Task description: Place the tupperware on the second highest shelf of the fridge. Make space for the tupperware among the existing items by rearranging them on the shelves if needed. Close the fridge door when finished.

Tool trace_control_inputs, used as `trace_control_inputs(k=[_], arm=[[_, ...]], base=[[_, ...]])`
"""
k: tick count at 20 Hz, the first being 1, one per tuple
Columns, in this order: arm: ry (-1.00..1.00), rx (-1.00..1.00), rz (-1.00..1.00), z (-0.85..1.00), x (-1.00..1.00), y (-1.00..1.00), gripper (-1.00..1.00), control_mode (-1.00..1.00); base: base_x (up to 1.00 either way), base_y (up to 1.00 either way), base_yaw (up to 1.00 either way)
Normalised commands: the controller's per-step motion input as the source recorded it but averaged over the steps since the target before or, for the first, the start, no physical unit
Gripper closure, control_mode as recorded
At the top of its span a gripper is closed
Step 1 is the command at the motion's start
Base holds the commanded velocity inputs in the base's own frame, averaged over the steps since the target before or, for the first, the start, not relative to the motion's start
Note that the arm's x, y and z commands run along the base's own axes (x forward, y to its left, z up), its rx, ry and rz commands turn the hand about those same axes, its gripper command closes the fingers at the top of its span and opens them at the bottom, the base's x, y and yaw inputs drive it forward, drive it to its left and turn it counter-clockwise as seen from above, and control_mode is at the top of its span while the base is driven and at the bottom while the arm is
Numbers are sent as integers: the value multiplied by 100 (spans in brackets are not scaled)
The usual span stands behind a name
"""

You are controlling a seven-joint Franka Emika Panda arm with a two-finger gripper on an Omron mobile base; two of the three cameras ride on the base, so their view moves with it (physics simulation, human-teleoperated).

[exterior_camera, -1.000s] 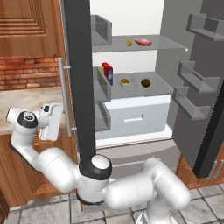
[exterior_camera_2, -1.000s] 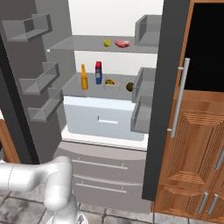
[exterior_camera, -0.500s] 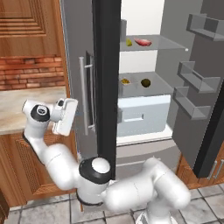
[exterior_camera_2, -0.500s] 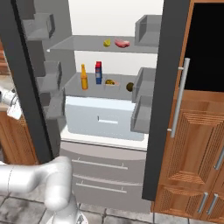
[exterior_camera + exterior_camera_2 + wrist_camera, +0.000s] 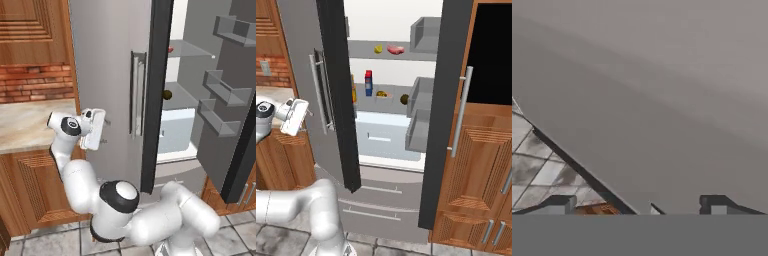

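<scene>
Fridge (image 5: 387,150): both doors ajar. The left door (image 5: 105,75) is swung most of the way in, the right door (image 5: 448,100) stands wide open. Door long axis is vertical, hinge on the far-left edge.

Second highest shelf (image 5: 392,97): I read the tupperware (image 5: 381,94) as already sitting on it, near the middle. The dark ball (image 5: 404,99) is just beside it at 3 o'clock and the bottles are at 9 o'clock. In the right base view the shelf sits at roughly 2 o'clock from my claw, behind the door's edge.

Claw (image 5: 106,131): jaws spread wide, holding nothing. It sits at the left door's outer face, level with the lower end of the bar handle (image 5: 136,95) and at about 8 o'clock from the handle's middle in the left base view. In the hand view the grey door panel lies dead ahead of the fingertips (image 5: 562,202), at or just off contact; I can't tell which.

Key relation: the door face is straight ahead of the claw, between hinge and handle. My read is that placing is done and I'm closing. The next push goes square into the panel, and nearer the handle gives more leverage. The right door comes after.
</scene>
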Motion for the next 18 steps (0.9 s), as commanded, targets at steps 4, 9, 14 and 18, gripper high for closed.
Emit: trace_control_inputs(k=[4, 9, 14, 18], arm=[[0, 8, 25, 0, 43, -62, -100, -100], [0, 9, 30, 0, 50, -54, -100, -100], [-5, 12, 44, 0, 63, -50, -100, -100], [-23, 11, 48, 8, -18, -25, -100, -100]], base=[[0, 0, 0], [0, 0, 0], [0, 0, 0], [0, 0, 0]])
